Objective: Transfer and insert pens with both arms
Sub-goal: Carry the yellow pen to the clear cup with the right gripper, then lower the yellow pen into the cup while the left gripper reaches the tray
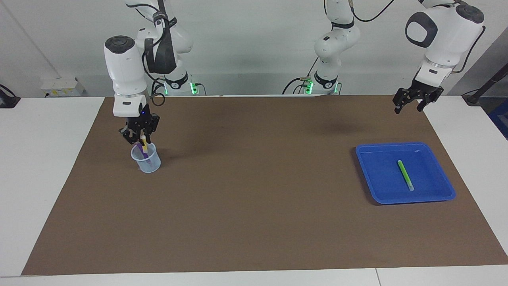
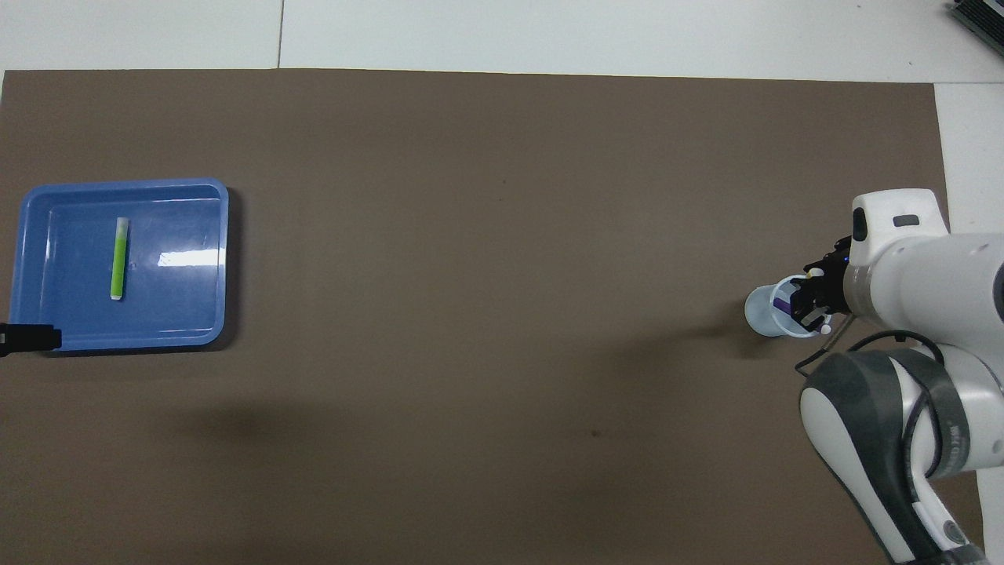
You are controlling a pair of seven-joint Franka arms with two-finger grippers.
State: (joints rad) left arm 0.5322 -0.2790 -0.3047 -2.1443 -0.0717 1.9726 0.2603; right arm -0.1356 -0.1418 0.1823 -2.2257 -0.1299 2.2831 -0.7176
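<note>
Purple pen [image 1: 139,150] stands in cup [image 1: 152,165]; right tool [image 1: 142,138] pinches yellow pen [image 1: 144,146] into it.

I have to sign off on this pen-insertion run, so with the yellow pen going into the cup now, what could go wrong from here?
1. The right end effector, shut on the yellow pen, sits at the rim of the clear cup; a sideways pull could tip this light cup.
2. The purple pen leans inside the cup, so the yellow pen may jam against it.
3. The green pen lies flat in the blue tray; the open left end effector may scrape the tray floor when picking it.
</note>
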